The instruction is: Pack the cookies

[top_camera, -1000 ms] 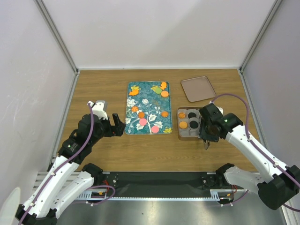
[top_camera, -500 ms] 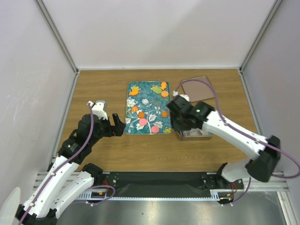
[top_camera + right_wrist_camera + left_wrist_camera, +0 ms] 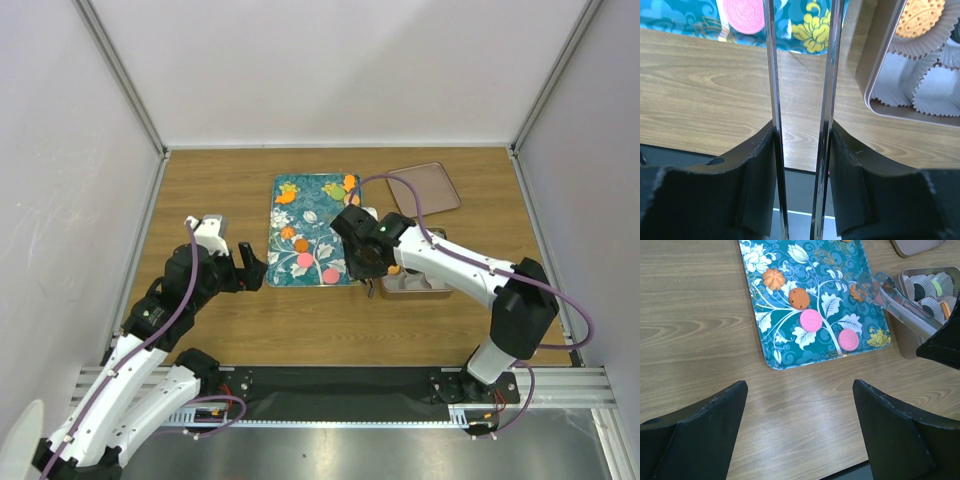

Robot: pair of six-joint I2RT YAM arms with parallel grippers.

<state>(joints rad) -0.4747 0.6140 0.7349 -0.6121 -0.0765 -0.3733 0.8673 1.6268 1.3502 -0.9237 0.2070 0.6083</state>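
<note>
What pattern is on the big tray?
The tray is teal with white flowers and leaves, clearest in the left wrist view.

A wood-grain table [image 3: 222,190] sits enclosed by 3 plain white walls [image 3: 330,70] under even light.

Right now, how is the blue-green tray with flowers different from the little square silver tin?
The teal flowered tray is bigger, flat and patterned; the square metal tin is smaller, plain silver and higher-walled. On the tray the round cookies lie loose; in the tin they sit in pale paper cups. Both hold cookies and rest on the wooden table.
</note>
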